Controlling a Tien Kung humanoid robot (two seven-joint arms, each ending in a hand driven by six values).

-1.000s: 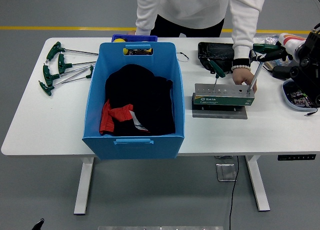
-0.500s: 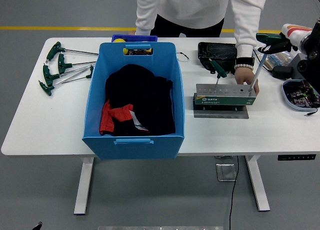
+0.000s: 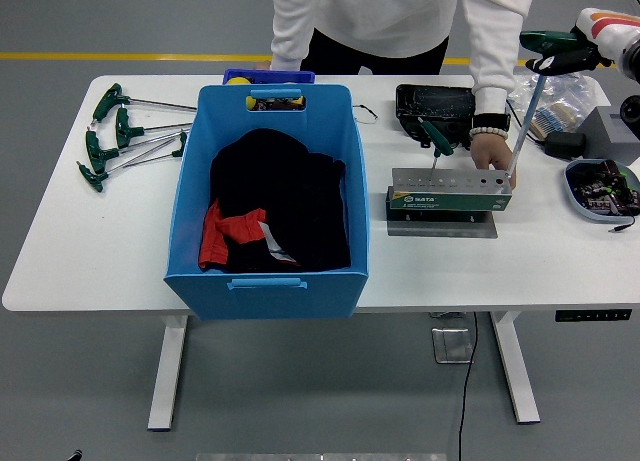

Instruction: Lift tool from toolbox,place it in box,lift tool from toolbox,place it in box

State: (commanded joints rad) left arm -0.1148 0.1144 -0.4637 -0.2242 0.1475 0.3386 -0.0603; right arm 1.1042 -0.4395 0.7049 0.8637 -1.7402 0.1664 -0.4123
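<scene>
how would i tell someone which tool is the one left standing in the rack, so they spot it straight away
Start at the big blue box mid-table, then look right to the grey metal rack on its flat plate. The green-handled T wrench stands in a hole near the rack's left end. Unlike the wrench being lifted at the right end, nothing grips it, and unlike the wrenches lying flat at far left, it stands.

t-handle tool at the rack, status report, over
Right hand shut on the T-handle tool, shaft tip almost clear of the tool rack. Left hand out of view. Person's hand steadies the rack. Blue box waiting.
</scene>
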